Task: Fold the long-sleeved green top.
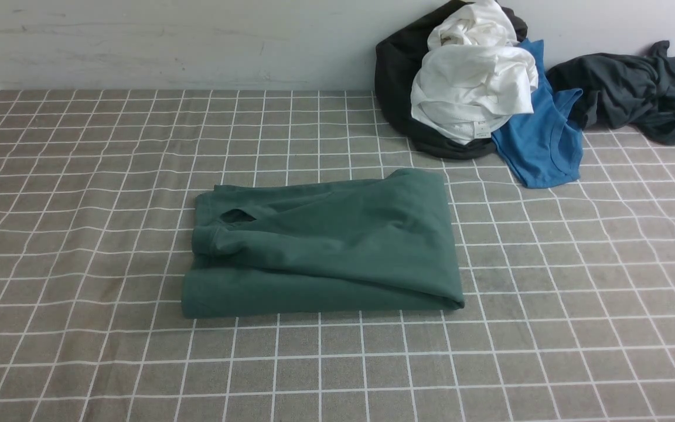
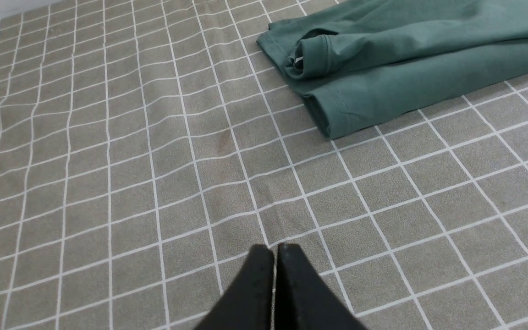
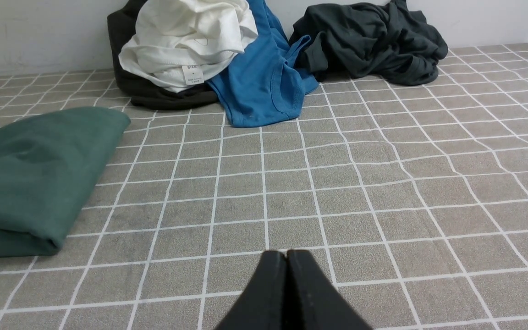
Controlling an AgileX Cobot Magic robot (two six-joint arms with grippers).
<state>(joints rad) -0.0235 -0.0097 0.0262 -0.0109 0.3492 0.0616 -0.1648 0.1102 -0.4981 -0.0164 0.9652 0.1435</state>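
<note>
The green long-sleeved top (image 1: 326, 240) lies folded into a compact rectangle in the middle of the checked tablecloth, with a cuffed sleeve end showing at its left side. The left wrist view shows that cuffed corner of the top (image 2: 360, 68), well away from my left gripper (image 2: 275, 250), which is shut with nothing in it. In the right wrist view the top's rounded folded edge (image 3: 35, 174) lies off to one side of my right gripper (image 3: 286, 254), also shut and empty. Neither arm appears in the front view.
A heap of clothes sits against the back wall at the right: a white garment (image 1: 472, 82) on a black one (image 1: 396, 76), a bright blue shirt (image 1: 542, 140), and a dark grey garment (image 1: 636, 88). The grey checked tablecloth (image 1: 109, 363) covers the table.
</note>
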